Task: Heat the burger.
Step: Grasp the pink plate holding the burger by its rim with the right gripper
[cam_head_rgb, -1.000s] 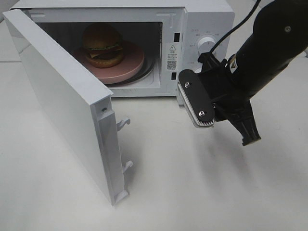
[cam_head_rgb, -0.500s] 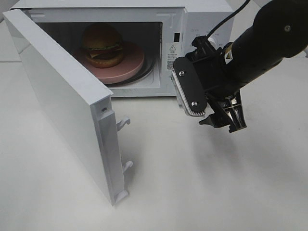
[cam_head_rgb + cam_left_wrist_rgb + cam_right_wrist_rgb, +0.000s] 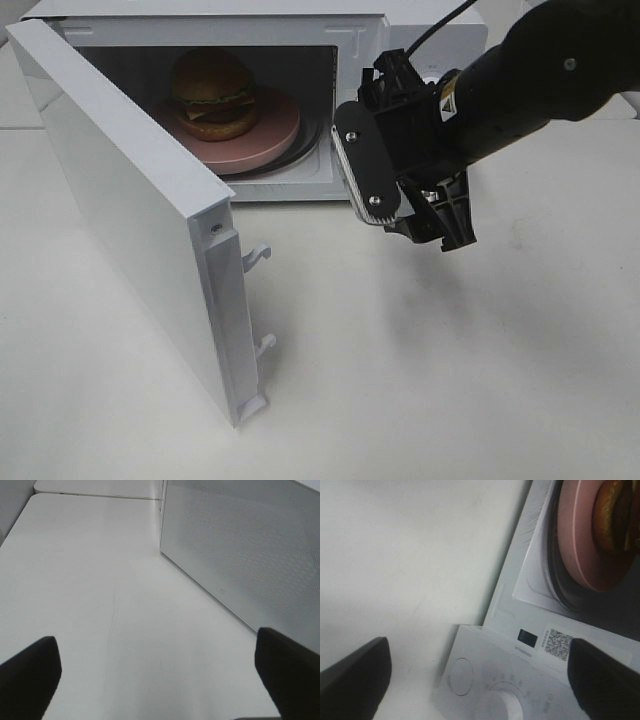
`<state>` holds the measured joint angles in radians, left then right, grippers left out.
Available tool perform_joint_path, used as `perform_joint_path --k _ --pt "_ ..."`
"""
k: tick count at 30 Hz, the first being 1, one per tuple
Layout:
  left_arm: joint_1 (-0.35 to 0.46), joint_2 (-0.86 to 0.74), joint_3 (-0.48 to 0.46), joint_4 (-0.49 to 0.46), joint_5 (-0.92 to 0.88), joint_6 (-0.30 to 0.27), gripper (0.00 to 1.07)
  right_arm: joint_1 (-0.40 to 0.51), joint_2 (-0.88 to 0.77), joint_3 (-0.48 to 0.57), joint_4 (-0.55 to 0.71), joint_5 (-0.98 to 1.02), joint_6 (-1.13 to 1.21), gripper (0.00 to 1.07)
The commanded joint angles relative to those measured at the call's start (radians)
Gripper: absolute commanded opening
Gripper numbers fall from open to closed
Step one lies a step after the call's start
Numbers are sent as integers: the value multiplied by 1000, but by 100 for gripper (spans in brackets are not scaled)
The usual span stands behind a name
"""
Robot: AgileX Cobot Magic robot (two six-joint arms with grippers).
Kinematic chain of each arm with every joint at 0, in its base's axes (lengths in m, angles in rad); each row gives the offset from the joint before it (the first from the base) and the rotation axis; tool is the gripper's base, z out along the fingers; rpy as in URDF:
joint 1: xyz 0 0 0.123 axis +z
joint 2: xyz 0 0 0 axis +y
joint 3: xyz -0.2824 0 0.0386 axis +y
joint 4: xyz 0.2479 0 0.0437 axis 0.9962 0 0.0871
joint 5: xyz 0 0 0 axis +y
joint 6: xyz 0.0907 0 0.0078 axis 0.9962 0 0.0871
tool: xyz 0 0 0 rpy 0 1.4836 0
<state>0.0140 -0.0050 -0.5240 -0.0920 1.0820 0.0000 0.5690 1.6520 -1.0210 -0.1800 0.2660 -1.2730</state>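
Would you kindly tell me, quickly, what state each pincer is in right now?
Left pincer: open, holding nothing.
Right pincer: open, holding nothing.

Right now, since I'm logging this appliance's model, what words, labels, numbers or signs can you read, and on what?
No word or number is legible anywhere.
QR code on the microwave front, beside the door opening: a pattern only, no readable text.
Marks around the dial: too blurred to read.
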Motion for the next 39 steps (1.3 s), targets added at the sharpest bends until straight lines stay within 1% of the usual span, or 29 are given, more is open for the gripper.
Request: perform_joint_path --k 1,9,14,20,22,24,25,28,30,32,33,34,35,37,38,39 --pt "2 -4 4 -1 -12 -6 100 6 31 -47 -8 -11 17 91" --pt "2 -4 4 -1 -12 -6 100 6 116 -126 -30 -19 17 90" --pt "2 -4 4 -1 -12 -6 100 15 185 -199 -30 -35 17 89" --pt "2 -4 4 -1 -12 -6 100 25 219 -237 -30 -49 17 89" --pt "2 -4 4 -1 -12 -6 100 29 262 -278 -30 -52 17 88" --pt "2 -4 4 -1 -12 -6 100 29 274 -289 -30 -57 19 88" --pt "2 -4 4 -1 -12 -6 100 34 295 -312 -31 -63 38 88" --pt "2 -4 4 -1 -12 -6 100 34 305 -322 -33 -63 48 88" --pt "2 -4 4 -1 -12 -6 100 34 350 -368 -33 -63 73 88" --pt "2 -4 4 -1 -12 -6 100 34 362 -378 -36 -64 73 88" --pt "2 -4 4 -1 -12 -6 100 34 386 -407 -44 -62 89 88" --pt "2 -4 4 -1 -12 -6 100 34 386 -407 -44 -62 89 88" --pt "2 -4 4 -1 -12 -6 100 34 416 -442 -59 -62 122 88" --pt "2 -4 4 -1 -12 -6 100 34 427 -456 -60 -61 135 88" --pt "2 -4 4 -1 -12 -6 100 34 455 -493 -75 -49 164 87" --pt "2 -4 4 -1 -12 -6 100 34 455 -493 -75 -49 164 87"
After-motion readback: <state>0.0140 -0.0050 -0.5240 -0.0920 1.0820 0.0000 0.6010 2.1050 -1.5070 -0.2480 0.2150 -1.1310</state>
